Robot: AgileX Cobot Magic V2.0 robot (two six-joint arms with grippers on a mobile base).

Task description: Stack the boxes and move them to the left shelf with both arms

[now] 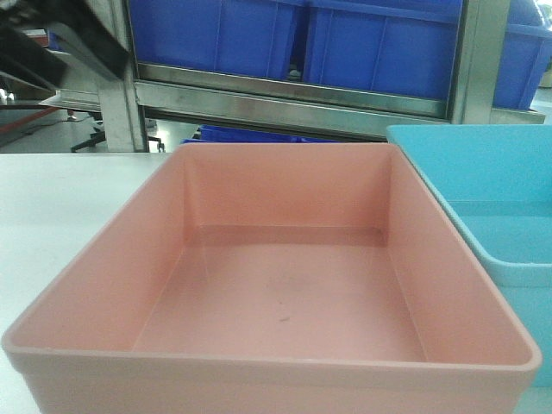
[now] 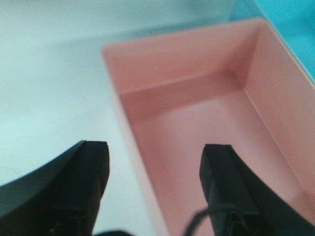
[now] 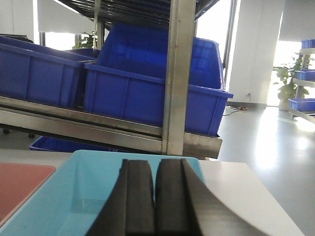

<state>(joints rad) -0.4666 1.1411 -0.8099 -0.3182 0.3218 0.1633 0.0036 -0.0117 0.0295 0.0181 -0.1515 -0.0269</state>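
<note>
Pink bin [image 2: 206,113] wall clear of parted left jaws.

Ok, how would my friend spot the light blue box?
Find the white table in front of the steel rack. Two open boxes sit side by side there; the light blue box is right of the pink box. It's paler than the dark blue bins on the rack.
</note>
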